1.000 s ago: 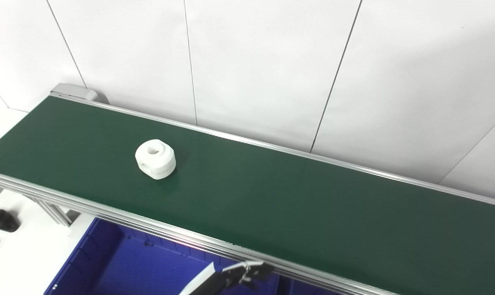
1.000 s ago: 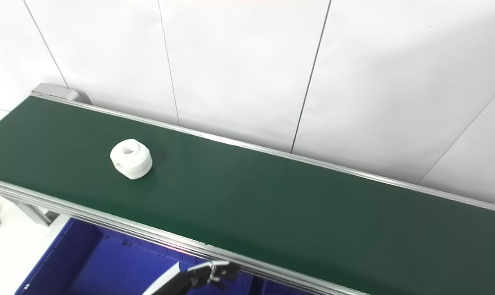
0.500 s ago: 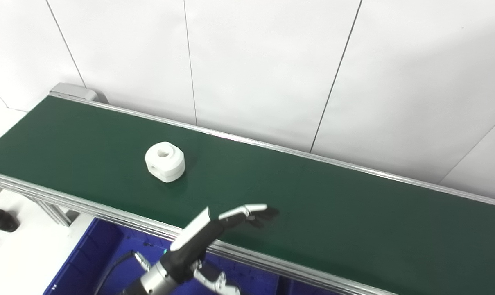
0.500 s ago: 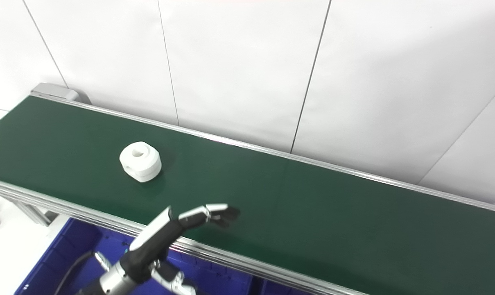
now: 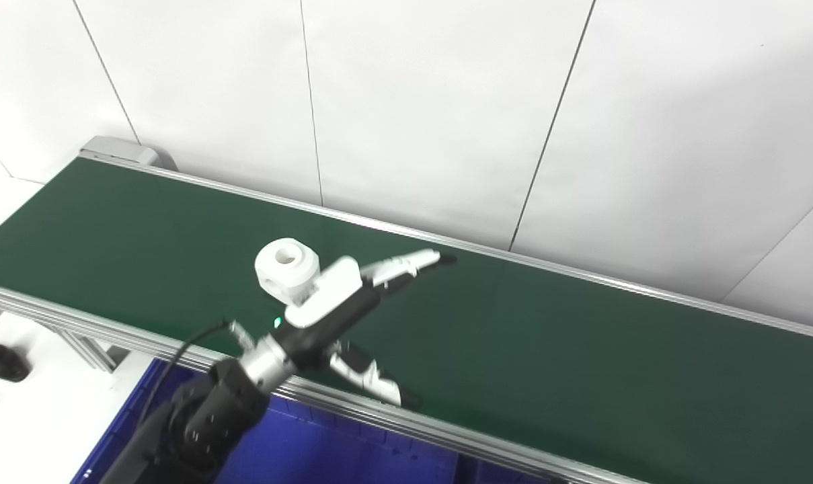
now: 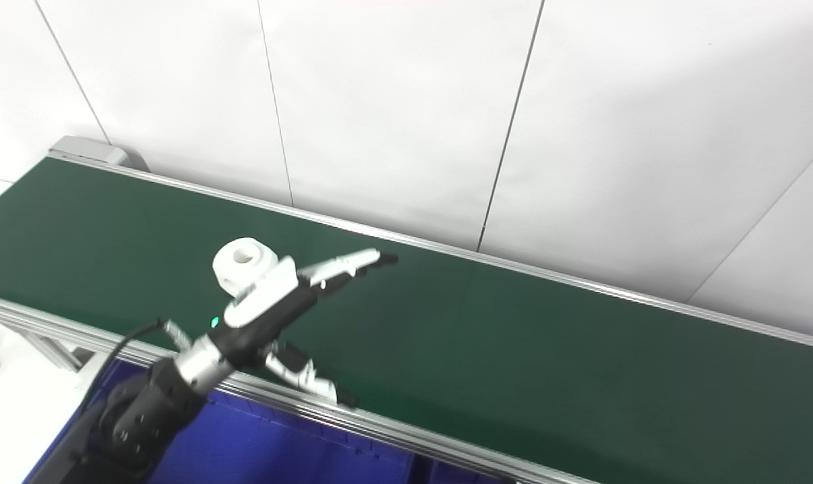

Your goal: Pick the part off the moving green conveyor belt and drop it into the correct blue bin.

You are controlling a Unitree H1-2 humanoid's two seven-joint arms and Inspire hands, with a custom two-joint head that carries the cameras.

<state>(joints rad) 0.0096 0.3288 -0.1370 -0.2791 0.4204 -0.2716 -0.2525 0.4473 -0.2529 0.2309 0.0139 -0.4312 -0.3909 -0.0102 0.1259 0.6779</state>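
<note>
A white round part [image 5: 286, 264] with a centre hole lies on the green conveyor belt [image 5: 547, 349], left of the middle. My left hand [image 5: 342, 302] is over the belt, right beside the part on its right. It is open, with fingers stretched toward the far rail and the thumb [image 5: 369, 376] hanging toward the near rail. The palm's edge overlaps the part in the picture; I cannot tell if they touch. The same scene shows in the right eye view, with the part [image 6: 243, 259] and the hand [image 6: 278, 299]. My right hand is out of view.
A blue bin [image 5: 325, 457] stands below the belt's near aluminium rail [image 5: 446, 437]. Black parts [image 5: 3, 361] lie on the white table at the far left. White wall panels rise close behind the belt's far rail.
The left hand has come up from below the near rail and reached across the belt to the part. The part has ridden a little to the right on the belt.
</note>
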